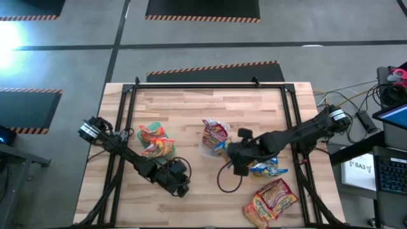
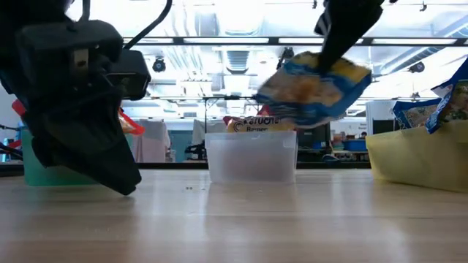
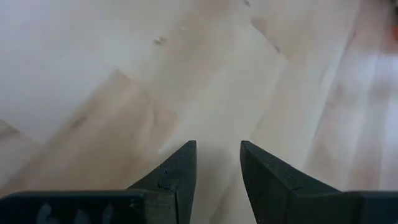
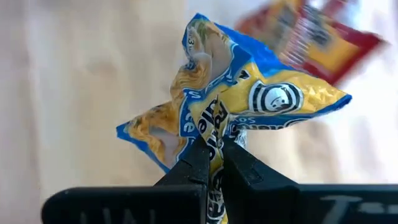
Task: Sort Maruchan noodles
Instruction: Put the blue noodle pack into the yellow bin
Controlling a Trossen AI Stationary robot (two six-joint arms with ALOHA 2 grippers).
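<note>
The right gripper (image 4: 214, 149) is clenched on a blue-and-yellow noodle packet (image 4: 249, 106), pinching its crinkled edge and holding it up off the wooden table (image 1: 191, 108), in front of the clear bin (image 2: 252, 157) in the low view. The left gripper (image 3: 217, 165) hangs low over bare wood near the table's front, its fingers slightly apart with nothing between them. Orange-yellow packets (image 1: 156, 141) sit heaped on the left side of the table, red-pink packets (image 1: 215, 132) are in the middle, and another red packet (image 1: 273, 198) lies flat near the front right. A yellow bin (image 2: 420, 157) with packets stands on the right in the low view.
</note>
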